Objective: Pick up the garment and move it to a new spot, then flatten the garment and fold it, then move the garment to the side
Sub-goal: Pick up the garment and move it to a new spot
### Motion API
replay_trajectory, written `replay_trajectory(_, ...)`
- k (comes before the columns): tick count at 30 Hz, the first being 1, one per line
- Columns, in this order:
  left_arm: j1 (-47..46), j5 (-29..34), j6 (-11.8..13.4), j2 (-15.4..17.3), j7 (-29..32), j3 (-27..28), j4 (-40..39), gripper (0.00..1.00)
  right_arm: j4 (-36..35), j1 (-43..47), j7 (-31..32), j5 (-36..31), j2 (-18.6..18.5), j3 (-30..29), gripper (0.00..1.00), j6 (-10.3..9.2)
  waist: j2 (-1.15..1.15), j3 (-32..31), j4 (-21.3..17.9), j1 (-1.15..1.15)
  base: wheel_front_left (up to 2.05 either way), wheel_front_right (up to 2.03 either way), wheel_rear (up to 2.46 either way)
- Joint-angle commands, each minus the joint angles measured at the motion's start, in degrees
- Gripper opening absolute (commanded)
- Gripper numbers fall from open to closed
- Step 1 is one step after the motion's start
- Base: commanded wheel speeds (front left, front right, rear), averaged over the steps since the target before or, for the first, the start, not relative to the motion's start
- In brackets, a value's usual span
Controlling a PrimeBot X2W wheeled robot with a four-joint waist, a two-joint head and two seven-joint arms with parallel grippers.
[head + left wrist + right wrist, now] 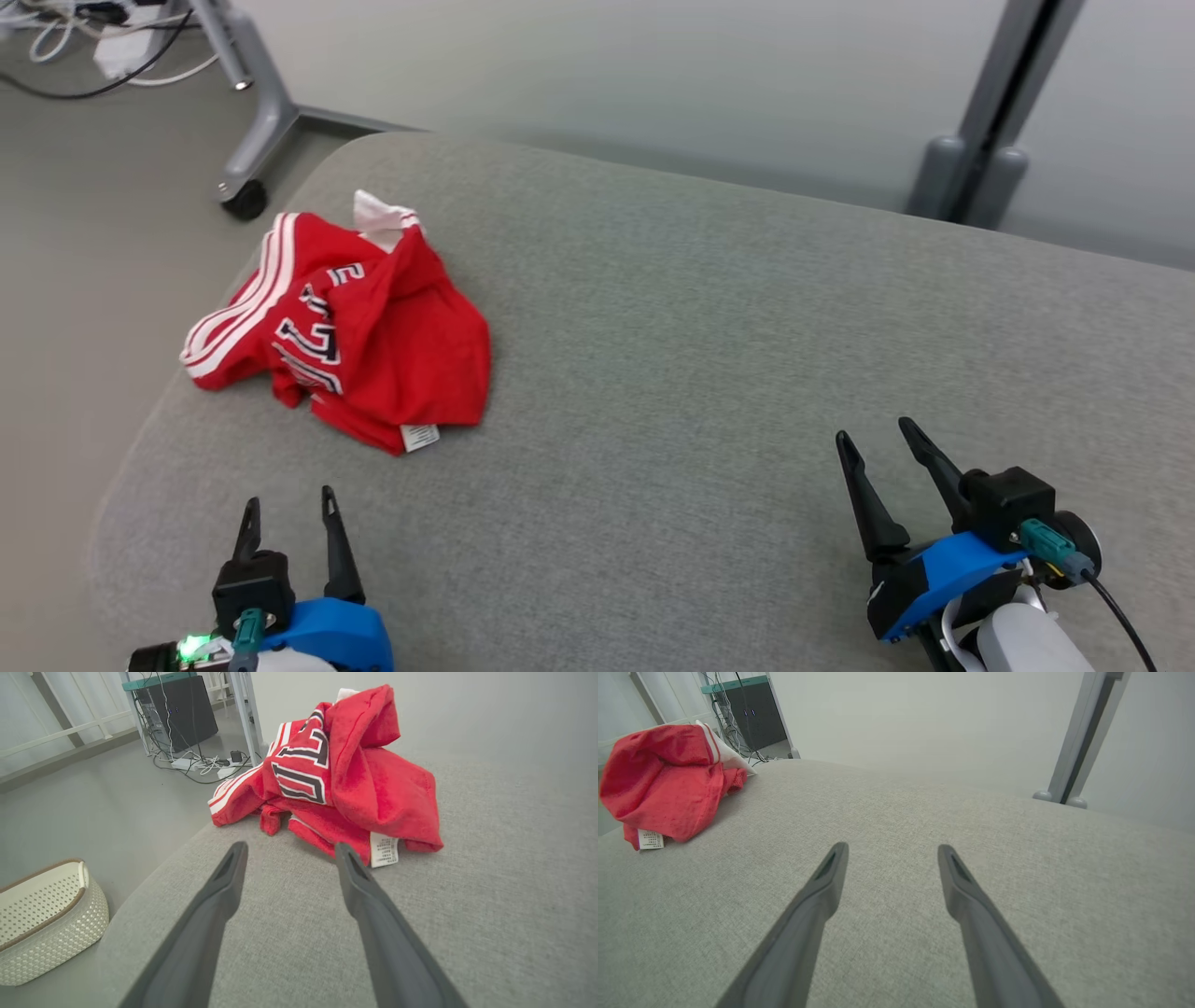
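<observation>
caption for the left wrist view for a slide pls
Open left gripper faces a crumpled red garment on the grey cushion, with a white basket on the floor beside it.

Your left gripper (289,499) sits at the lower left of the head view, fingers spread and pointing straight up it. Your right gripper (874,429) sits at the lower right, fingers likewise apart, leaning slightly leftward.

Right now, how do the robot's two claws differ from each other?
The left gripper sits close to the red garment and is aimed at it; the right gripper faces bare grey cushion, far from the garment. The left points straight up the head view; the right leans leftward. Both are open and empty.
</observation>
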Motion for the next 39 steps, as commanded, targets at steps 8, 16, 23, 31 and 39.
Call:
replay_trajectory(8, 0.66, -0.21, -1.04, -0.15, -0.26, 3.51, -0.81, 1.00, 0.26, -0.10, -0.20, 1.19, -0.59, 1.17, 1.00, 0.00, 0.00, 2.04, 3.48, 0.00, 0.00, 0.00, 0.00)
replay_trajectory(16, -4.12, -2.02, -2.63, -0.30, -0.25, 6.78, -4.83, 1.00, -0.03, -0.62, -0.20, 1.45, -2.93, 1.61, 1.00, 0.00, 0.00, 4.42, 1.89, 0.00, 0.00, 0.00, 0.00)
replay_trajectory(23, -12.95, -0.56, -7.89, 2.78, -0.25, 8.75, -3.77, 1.00, -0.62, -2.18, -0.20, 2.35, -5.16, 1.95, 1.00, 0.00, 0.00, 8.05, 0.02, 0.00, 0.00, 0.00, 0.00)
replay_trajectory(31, -24.17, -1.04, -12.77, 5.76, -0.21, 7.85, 7.86, 1.00, -0.24, -3.04, -0.17, 3.48, -7.02, 3.69, 1.00, 0.00, 0.00, 11.01, -2.20, 0.00, 0.00, 0.00, 0.00)
replay_trajectory(39, -31.16, -3.06, -14.43, 6.75, 1.82, 7.19, 25.03, 1.00, 0.65, -3.22, -0.06, 4.25, -8.59, 5.30, 1.00, -0.01, 0.00, 12.08, -4.39, 0.00, 0.00, 0.00, 0.00)
